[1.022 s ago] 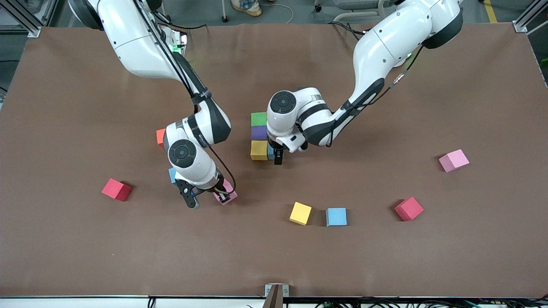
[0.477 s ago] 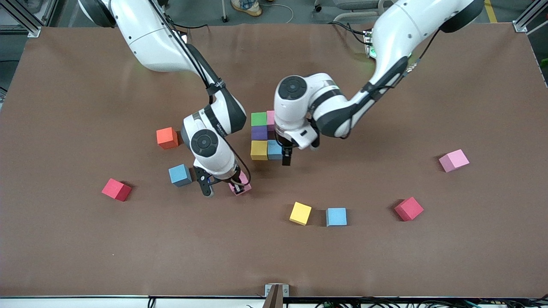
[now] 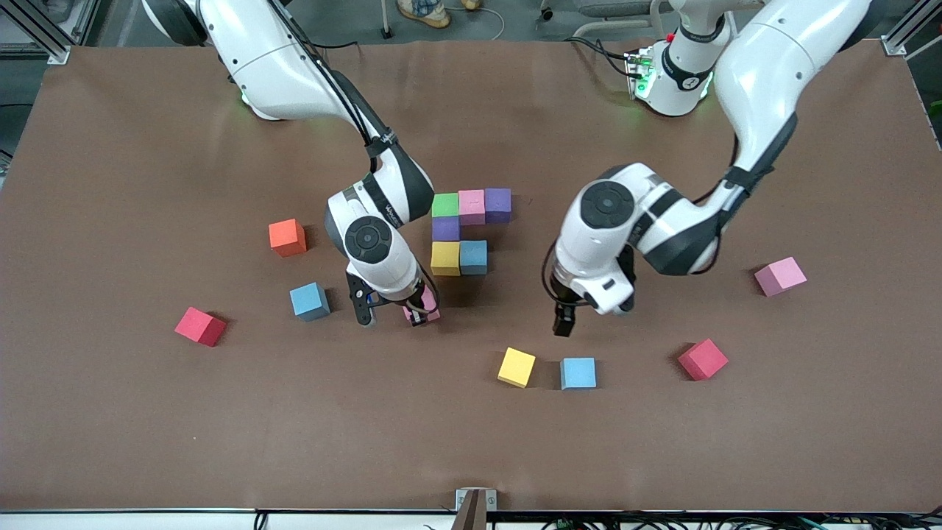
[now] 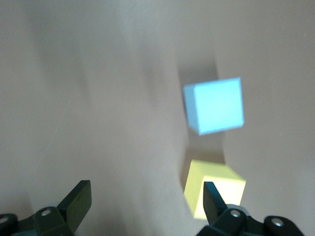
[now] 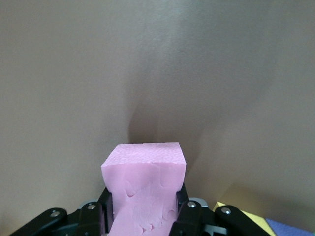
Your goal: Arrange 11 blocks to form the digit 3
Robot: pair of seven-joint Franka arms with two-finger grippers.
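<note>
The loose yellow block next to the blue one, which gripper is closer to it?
Left. The left gripper hangs open well above the table, to one side of the yellow block; the right gripper, shut on a pink block, is farther away.

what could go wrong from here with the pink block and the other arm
1. The right gripper is shut on a pink block, squeezing the foam out of shape; it may spring or land crooked when let go.
2. It hangs close to the yellow block and blue block of the part-built figure, so a careless approach might push them.
3. The open left gripper hangs well above the table, to one side of the loose yellow block and loose blue block; it might bump one while grabbing the other.
</note>
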